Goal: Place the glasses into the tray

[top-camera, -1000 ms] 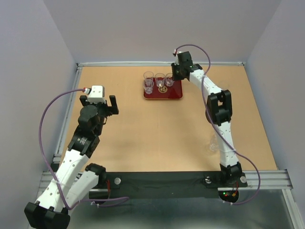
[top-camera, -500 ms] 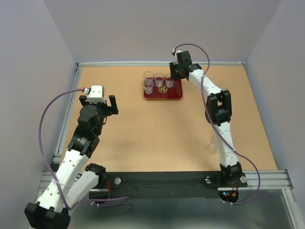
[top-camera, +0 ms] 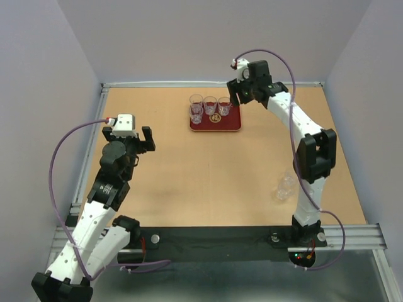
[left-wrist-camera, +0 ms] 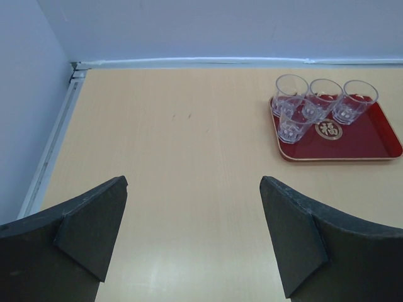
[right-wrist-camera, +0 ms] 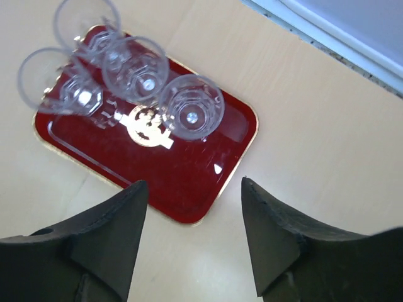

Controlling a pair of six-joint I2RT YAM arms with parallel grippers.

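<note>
The dark-red tray [top-camera: 232, 121] lies at the far middle of the table with several clear glasses [top-camera: 210, 104] standing on its left half. More clear glass [top-camera: 285, 187] stands on the table by my right arm's lower link; it looks like two tumblers close together. My right gripper [top-camera: 238, 95] is open and empty, hovering over the tray's right edge. Its wrist view shows the tray [right-wrist-camera: 189, 182], the glasses [right-wrist-camera: 189, 108] and the open gripper [right-wrist-camera: 192, 185]. My left gripper [top-camera: 129, 136] is open and empty at the left, far from the tray [left-wrist-camera: 371, 135] and its glasses [left-wrist-camera: 293, 123].
A raised metal rail [top-camera: 94, 135] borders the table's left side, and grey walls close it in at the back and sides. A black bar [top-camera: 214, 242] with the arm bases runs along the near edge.
My right arm's elbow has swung right and its wrist has risen slightly back-right from the tray, uncovering the glass on the table beside it. The left arm has barely shifted.
</note>
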